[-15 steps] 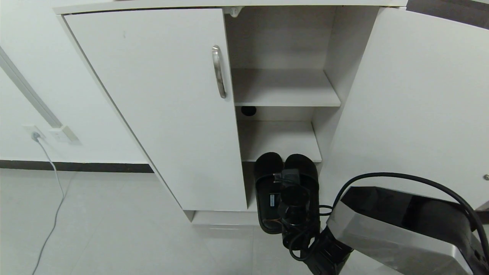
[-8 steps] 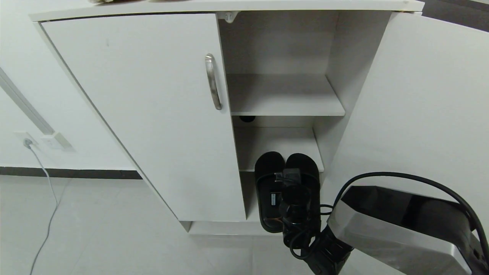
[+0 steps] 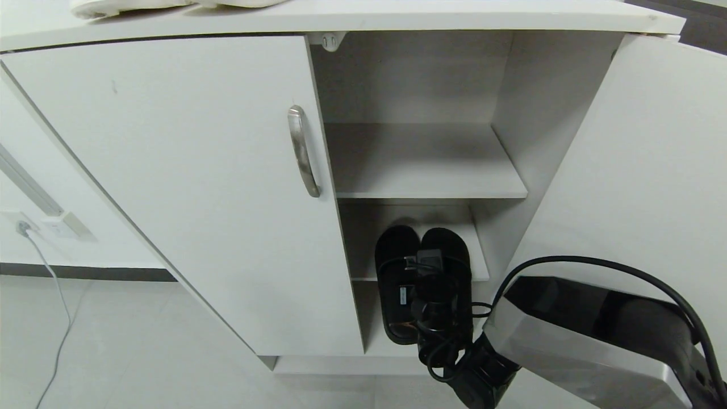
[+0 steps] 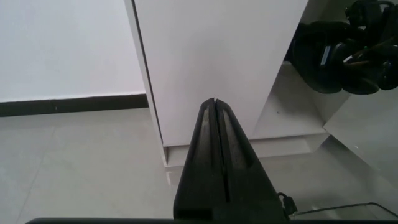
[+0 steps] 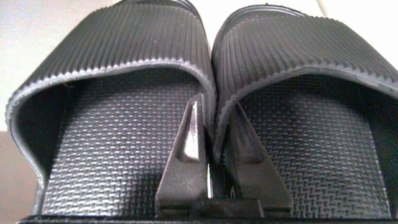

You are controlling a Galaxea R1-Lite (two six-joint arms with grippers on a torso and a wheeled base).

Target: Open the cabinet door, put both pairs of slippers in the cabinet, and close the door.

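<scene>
Black slippers (image 3: 397,255), one pair side by side, hang in the right gripper (image 5: 216,109). It is closed almost fully: one finger sits inside each slipper, and the two inner side walls are pinched together between them. The ribbed straps arch over the fingers.

From the head view, the pair is held in front of the open right half of the cabinet (image 3: 545,113). The toes point inward at the level of the lower shelf (image 3: 480,262) and the heels stick out over the bottom compartment. I cannot tell whether the soles touch that shelf.

The left gripper (image 4: 214,106) hangs low over the tiled floor (image 4: 81,162). Its fingers are pressed flat together with nothing between them, and it points at the bottom corner of the left door (image 4: 211,56).

In the head view that left door is closed, and its upright metal handle (image 3: 303,150) is near the inner edge. The right door (image 3: 642,170) is swung wide open towards the robot. The upper shelf (image 3: 420,165) lies above the slippers.

Pale things (image 3: 113,5) lie on the cabinet's top, cut off by the frame edge, so I cannot tell what they are. On the wall (image 3: 17,113) to the robot's left is a socket (image 3: 23,227), and a grey cord (image 3: 57,318) runs from it down to the floor.
</scene>
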